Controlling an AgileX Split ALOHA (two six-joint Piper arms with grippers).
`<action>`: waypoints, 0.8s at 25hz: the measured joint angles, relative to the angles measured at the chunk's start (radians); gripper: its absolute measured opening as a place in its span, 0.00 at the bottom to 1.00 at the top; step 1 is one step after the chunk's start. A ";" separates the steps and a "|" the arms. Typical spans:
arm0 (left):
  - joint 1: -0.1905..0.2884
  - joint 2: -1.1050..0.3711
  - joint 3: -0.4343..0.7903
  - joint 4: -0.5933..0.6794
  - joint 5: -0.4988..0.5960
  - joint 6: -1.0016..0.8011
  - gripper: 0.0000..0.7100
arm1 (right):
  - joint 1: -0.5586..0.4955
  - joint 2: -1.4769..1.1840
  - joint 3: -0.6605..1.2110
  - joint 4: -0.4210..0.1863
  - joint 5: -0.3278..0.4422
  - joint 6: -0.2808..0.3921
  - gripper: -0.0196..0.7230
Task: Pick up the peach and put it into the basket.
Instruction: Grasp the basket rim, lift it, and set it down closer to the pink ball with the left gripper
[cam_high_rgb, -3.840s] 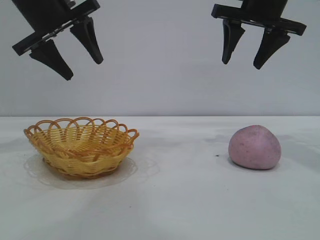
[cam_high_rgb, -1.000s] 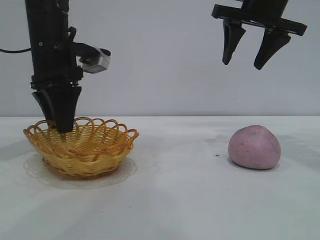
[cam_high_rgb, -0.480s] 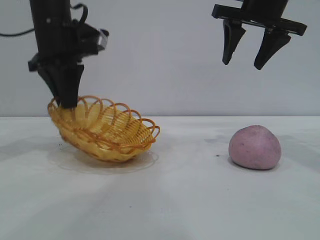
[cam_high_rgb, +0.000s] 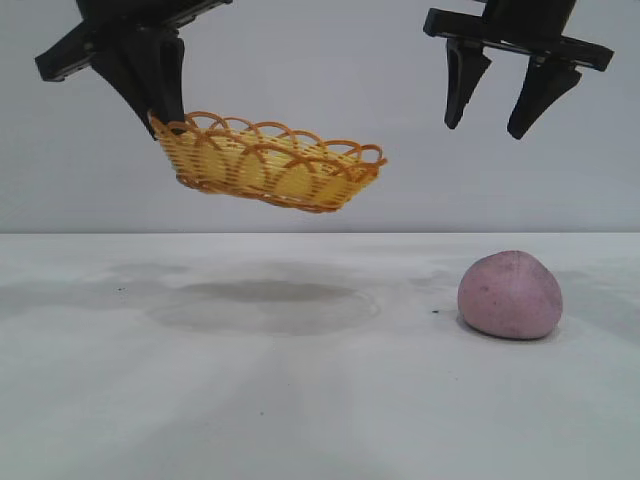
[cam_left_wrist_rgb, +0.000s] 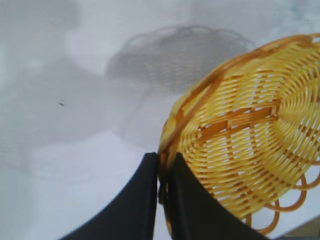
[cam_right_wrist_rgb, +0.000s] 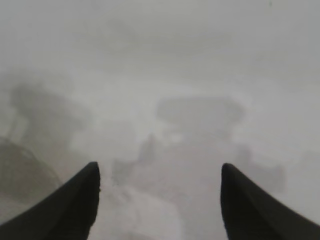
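The yellow wicker basket with an orange scalloped rim hangs tilted in the air, high above the table at the left. My left gripper is shut on the basket's left rim; the wrist view shows the two black fingers pinching the rim of the basket, with my left gripper right at that edge. The pink-mauve peach rests on the table at the right. High over the peach my right gripper hangs open with nothing between its fingers; my right gripper sees only blurred table below.
The white table carries the basket's shadow left of centre. A plain grey wall stands behind.
My left gripper closed on the basket's rim, tipped it, then raised it off the table and a little to the right. The peach and right arm have not moved.
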 joint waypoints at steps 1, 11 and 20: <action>0.000 -0.011 0.044 -0.016 -0.035 -0.001 0.00 | 0.000 0.000 0.000 0.000 -0.001 0.000 0.60; 0.000 -0.010 0.311 -0.191 -0.284 0.052 0.00 | 0.000 0.000 0.000 0.000 -0.006 0.000 0.60; 0.000 0.083 0.313 -0.285 -0.325 0.086 0.00 | 0.000 0.000 0.000 0.000 -0.008 -0.002 0.60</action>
